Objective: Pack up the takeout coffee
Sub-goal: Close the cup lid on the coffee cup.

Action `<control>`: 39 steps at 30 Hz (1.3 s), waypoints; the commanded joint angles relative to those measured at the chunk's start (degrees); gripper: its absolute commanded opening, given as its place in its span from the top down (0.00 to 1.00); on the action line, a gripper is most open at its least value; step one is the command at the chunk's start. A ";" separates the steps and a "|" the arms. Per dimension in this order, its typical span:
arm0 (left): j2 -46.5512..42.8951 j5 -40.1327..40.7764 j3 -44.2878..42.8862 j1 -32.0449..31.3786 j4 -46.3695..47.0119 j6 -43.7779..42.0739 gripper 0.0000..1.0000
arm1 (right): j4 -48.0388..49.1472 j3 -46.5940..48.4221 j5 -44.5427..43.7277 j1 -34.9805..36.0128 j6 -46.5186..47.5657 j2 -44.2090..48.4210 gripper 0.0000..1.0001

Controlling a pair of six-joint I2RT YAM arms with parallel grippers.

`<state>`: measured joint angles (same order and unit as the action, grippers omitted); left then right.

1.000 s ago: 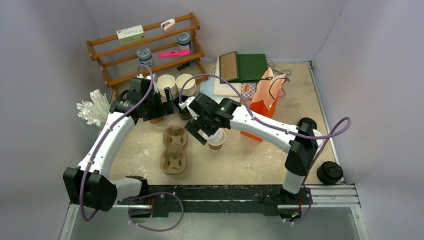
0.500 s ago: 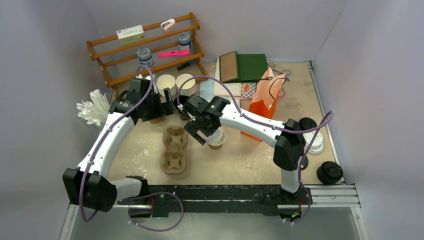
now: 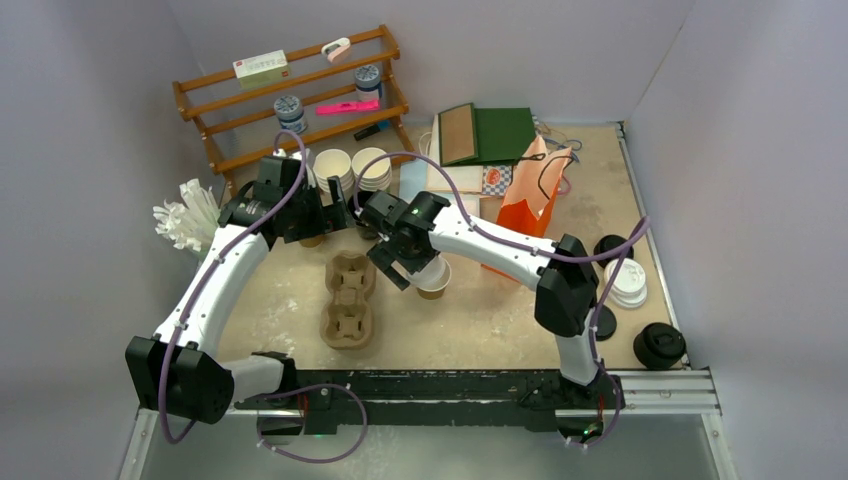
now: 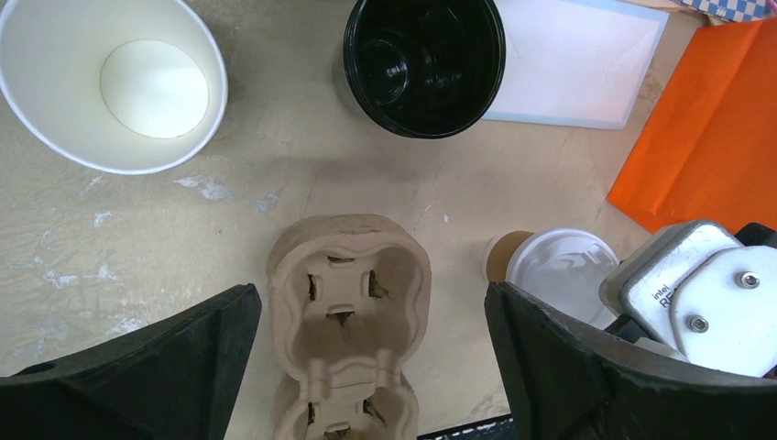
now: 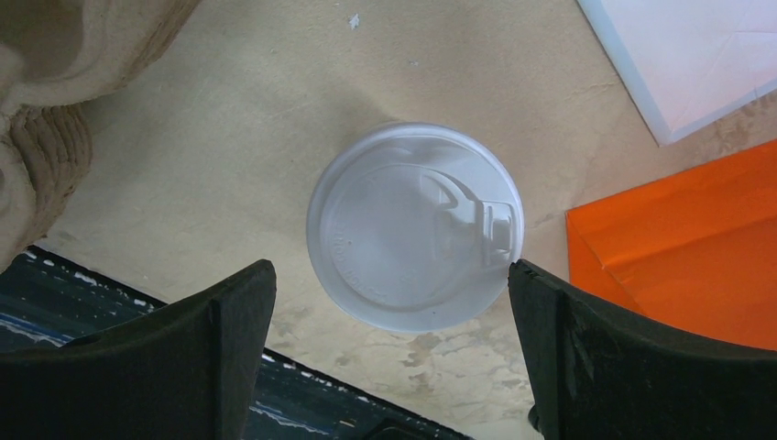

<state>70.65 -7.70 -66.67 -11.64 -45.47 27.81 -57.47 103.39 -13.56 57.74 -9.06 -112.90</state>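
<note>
The takeout coffee [image 3: 434, 280] stands upright on the bench [image 3: 480, 322], just right of the moulded pulp carrier [image 3: 348, 298] and near the orange paper bag [image 3: 528, 200]. It is a small brown kraft-paper cup capped by a round white plastic lid [image 5: 414, 226]. The lid is smooth and glossy, with a raised rim and a moulded sip tab towards its right edge.

The right pincer [image 5: 389, 275] hangs over the cup with its matte black fingers [image 5: 202, 357] spread wide apart. The lid lies in the gap between them. A strip of bench shows on the left side, and on the right the rim comes close to the fingertip.

The left pincer [image 4: 371, 293] is likewise spread wide and grips nothing. It is poised above the carrier [image 4: 348, 284], whose rough tan fibre forms rounded wells with notched tabs.

Beyond the carrier, the left wrist view shows a plain white cup [image 4: 110, 82], open and pale inside. Beside it is a ribbed black cup [image 4: 424, 64], with a flat, pale, translucent sheet [image 4: 577, 60] just next to it. The bench surface is beige, mottled and scuffed with white flecks.
</note>
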 commanded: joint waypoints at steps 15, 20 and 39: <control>0.36 -0.83 -2.01 0.48 0.82 -1.80 0.00 | -3.66 3.77 -1.77 0.21 -1.95 -2.06 0.01; 0.37 -0.78 -1.97 0.57 0.81 -1.97 0.00 | -3.79 4.74 -2.86 0.27 -1.98 -2.49 0.01; 1.15 -1.76 -1.97 0.65 1.22 -2.48 0.00 | -1.44 1.57 -0.22 0.25 -4.79 3.22 0.26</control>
<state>71.55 -8.54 -66.67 -11.62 -45.45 26.35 -59.13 105.78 -14.00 57.74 -12.03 -114.17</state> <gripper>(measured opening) 0.998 0.781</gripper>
